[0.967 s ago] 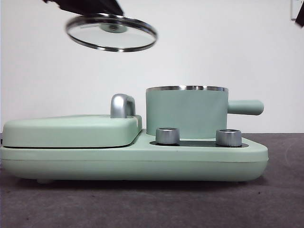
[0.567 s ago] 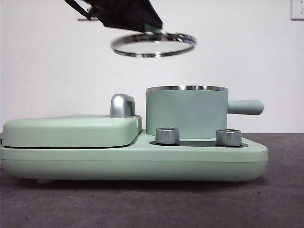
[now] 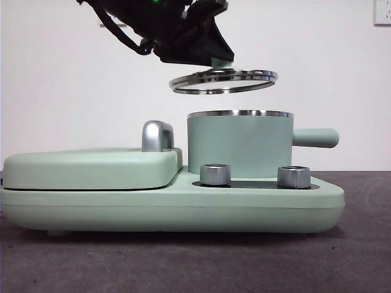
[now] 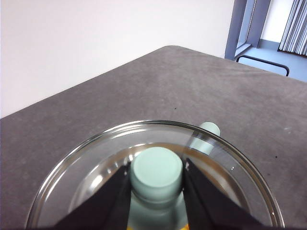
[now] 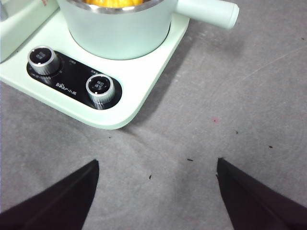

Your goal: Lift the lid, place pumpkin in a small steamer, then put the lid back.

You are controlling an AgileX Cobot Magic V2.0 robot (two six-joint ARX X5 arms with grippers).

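One lid (image 3: 223, 81) hung level in the air just above one small steamer (image 3: 239, 144), the left gripper (image 4: 157, 178) clamped on its mint knob. One pumpkin (image 5: 112, 3) sat inside the pot — only a cut-off orange sliver showed. Two steel dials (image 5: 73, 72) fronted the mint base (image 3: 183, 207); one flat cover (image 3: 91, 168) lay beside the pot. The right gripper (image 5: 158, 165) waited over the grey table (image 5: 230, 110), jaws spread wide — both tips in view.

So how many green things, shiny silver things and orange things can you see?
Green: 3, the pot, the flat cover and the base.
Silver: 3, two dials and the cover's handle.
Orange: 1, the pumpkin inside the pot.
Glass: 1, the lid, held above the pot by the left gripper.
Total: 8.
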